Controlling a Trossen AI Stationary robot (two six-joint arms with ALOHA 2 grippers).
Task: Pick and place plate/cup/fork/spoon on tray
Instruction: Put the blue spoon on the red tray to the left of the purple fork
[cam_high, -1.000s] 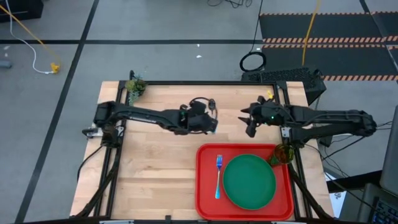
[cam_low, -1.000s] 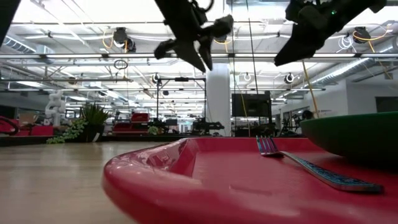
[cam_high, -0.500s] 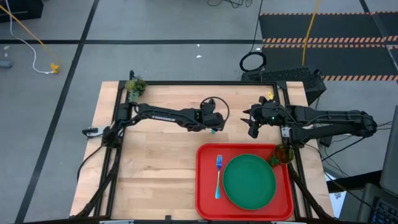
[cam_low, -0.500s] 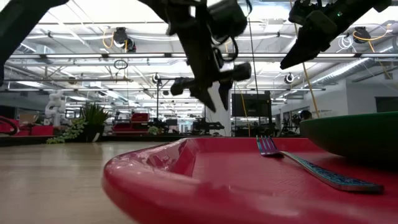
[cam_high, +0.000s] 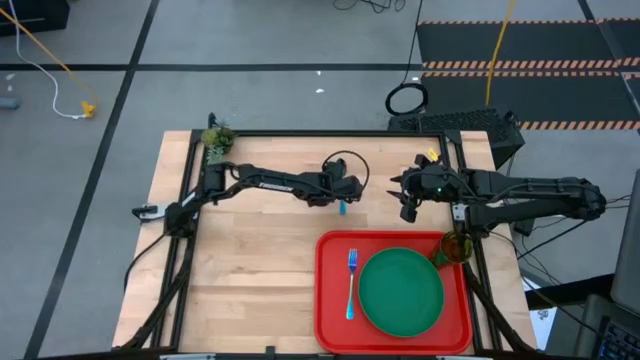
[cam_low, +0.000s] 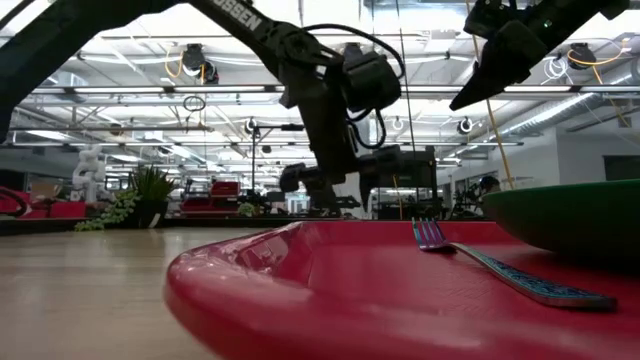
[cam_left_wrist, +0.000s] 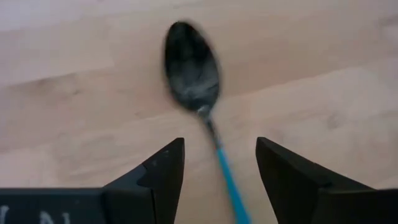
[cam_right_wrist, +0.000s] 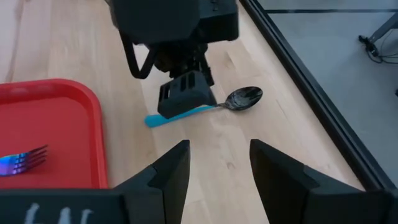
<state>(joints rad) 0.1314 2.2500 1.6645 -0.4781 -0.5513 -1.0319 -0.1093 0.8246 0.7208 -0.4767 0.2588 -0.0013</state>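
High view: left gripper (cam_high: 343, 203), now lowered from mid-air, fingers spread astride spoon (cam_left_wrist: 200, 109) handle; right gripper (cam_high: 401, 192) spread, unmoved.

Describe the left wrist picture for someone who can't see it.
A spoon with a dark oval bowl and light-blue handle lies on a pale wooden table. The left gripper hangs open just above it, one dark finger on each side of the handle.
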